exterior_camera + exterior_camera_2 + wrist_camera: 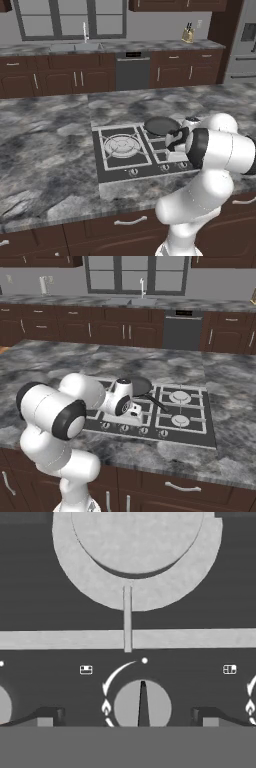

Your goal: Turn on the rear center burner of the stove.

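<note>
The stove (120, 150) sits sunk in the grey table (45, 150), and the pincer (127, 718), open wide, hovers astride a knob (142, 704) in the front row, apparently aligning; next it should close and twist.

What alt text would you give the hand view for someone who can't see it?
Close above the stove, a round silver knob sits centred between the open claw's dark fingertips, its pointer line aimed at a white dot. A round burner lies beyond.

kitchen | stove (131, 150) in marble counter (45, 150) | sink (82, 46) | wood cabinets (60, 75)
</note>
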